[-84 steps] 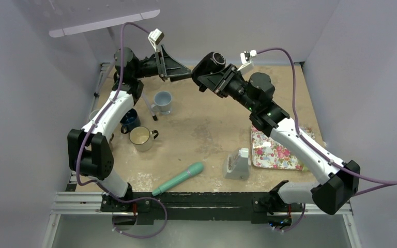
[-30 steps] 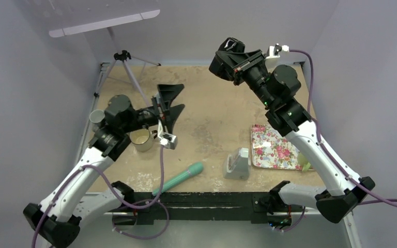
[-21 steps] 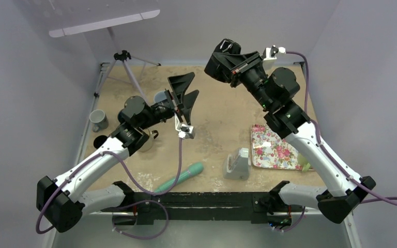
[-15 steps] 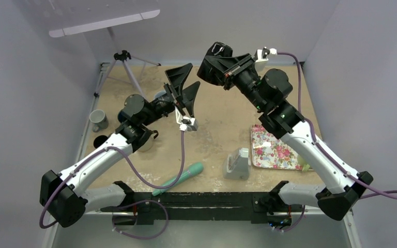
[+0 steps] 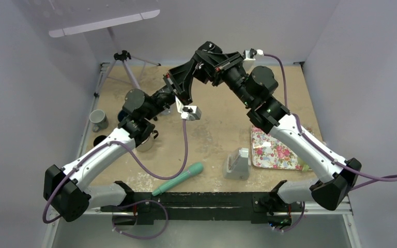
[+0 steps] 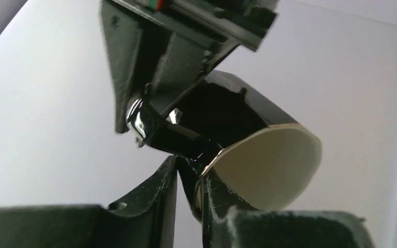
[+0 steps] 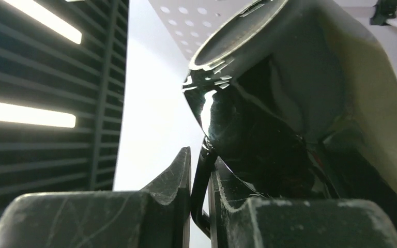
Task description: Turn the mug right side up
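Our left end effector (image 6: 188,173), open high over the worktop (image 5: 217,137) a second ago, has swung up. It now pinches the rim wall of the black mug (image 6: 238,124), with one finger inside the pale mouth and one outside. The mug hangs tilted between both end effectors, well above the worktop. Beyond it, our right end effector (image 7: 199,165) stays clenched on the handle. We judge this a mid-air handover, a regrasp that sets up the flip.
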Available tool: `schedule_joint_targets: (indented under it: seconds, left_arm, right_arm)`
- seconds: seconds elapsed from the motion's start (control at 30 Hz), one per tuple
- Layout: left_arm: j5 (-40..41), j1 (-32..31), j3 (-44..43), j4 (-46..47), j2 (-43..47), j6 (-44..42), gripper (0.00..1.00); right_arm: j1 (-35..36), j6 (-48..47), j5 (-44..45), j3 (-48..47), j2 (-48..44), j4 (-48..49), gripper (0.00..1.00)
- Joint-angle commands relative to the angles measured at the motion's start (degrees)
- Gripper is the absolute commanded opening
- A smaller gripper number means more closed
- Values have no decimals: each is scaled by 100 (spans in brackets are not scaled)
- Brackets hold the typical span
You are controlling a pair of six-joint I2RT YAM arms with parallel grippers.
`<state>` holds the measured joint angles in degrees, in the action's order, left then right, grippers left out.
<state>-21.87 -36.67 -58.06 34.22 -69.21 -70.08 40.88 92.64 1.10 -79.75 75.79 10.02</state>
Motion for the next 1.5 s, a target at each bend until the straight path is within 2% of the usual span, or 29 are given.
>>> schedule_joint_targets:
  seconds: [0.0,0.03,0.17,0.27,0.4,0.53,0.67,0.77,0.9,1.07,1.2,1.47]
  left_arm:
    - [344,22,-581,119,43,189,4]
    - [395,27,-625,93,50,203,0]
    - [449,37,-666,-322,184,221,0]
    - [573,48,-746,-1297,334,287,0]
    - [642,62,-1018,-3112,387,573,0]
    - [276,32,-972,-4844,410,903,0]
    - [408,27,-892,-5694,249,1482,0]
    - [467,34,-1034,-6319,-32,2226,0]
    - [590,35,-814,-6443,-290,2968,0]
    - [950,55,-444,-6428,-434,2845,0]
    - [876,148,-302,-6527,-647,2833,0]
    - [733,308,-680,-7311,-1345,3344,0]
  right_arm:
    - [178,363,-385,15,-69,798,0]
    - [178,436,-386,129,-96,840,0]
    - [175,616,-172,607,-389,785,0]
    - [158,679,115,939,-672,372,0]
    - [141,708,674,1519,-963,-174,10]
    - [95,1133,503,2230,-811,-112,11]
    - [65,1165,-20,2396,-196,-97,28]
    - [42,1156,-278,2450,249,-26,37]
    - [-64,1229,-824,2524,873,216,45]
    - [-141,1151,-1311,2423,1415,277,55]
    - [-264,1056,-1496,2469,1612,131,63]
    - [-556,625,-1412,2382,1661,-533,67]
